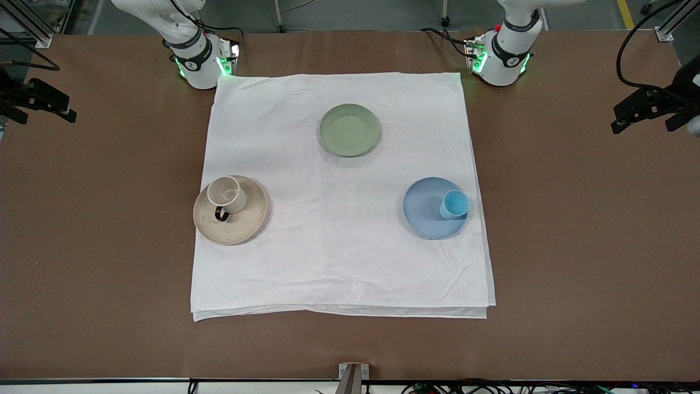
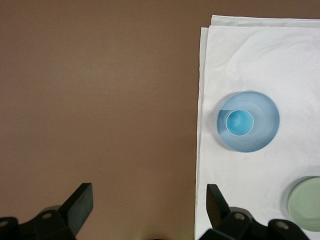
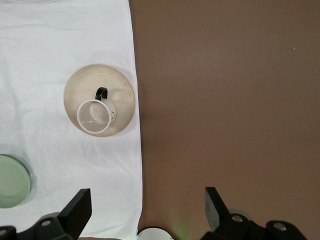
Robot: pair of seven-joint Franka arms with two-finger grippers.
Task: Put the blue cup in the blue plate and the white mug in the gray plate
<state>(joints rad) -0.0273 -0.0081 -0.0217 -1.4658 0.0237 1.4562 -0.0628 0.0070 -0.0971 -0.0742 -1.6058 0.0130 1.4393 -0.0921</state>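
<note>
The blue cup (image 1: 454,204) stands upright in the blue plate (image 1: 424,210), close to the rim toward the left arm's end; the left wrist view shows the cup (image 2: 239,122) and plate (image 2: 265,120) too. The white mug (image 1: 226,193) stands in the gray plate (image 1: 246,219), its dark handle toward the front camera; the right wrist view shows the mug (image 3: 95,117) and plate (image 3: 122,95). My left gripper (image 2: 148,192) is open and empty, high over the bare table by the cloth's edge. My right gripper (image 3: 146,195) is open and empty, high over the cloth's edge near its base.
A sage-green plate (image 1: 349,129) lies empty on the white cloth (image 1: 339,257), nearer the arms' bases. The cloth covers the middle of the brown table (image 1: 574,219). My black grippers hang at both table ends.
</note>
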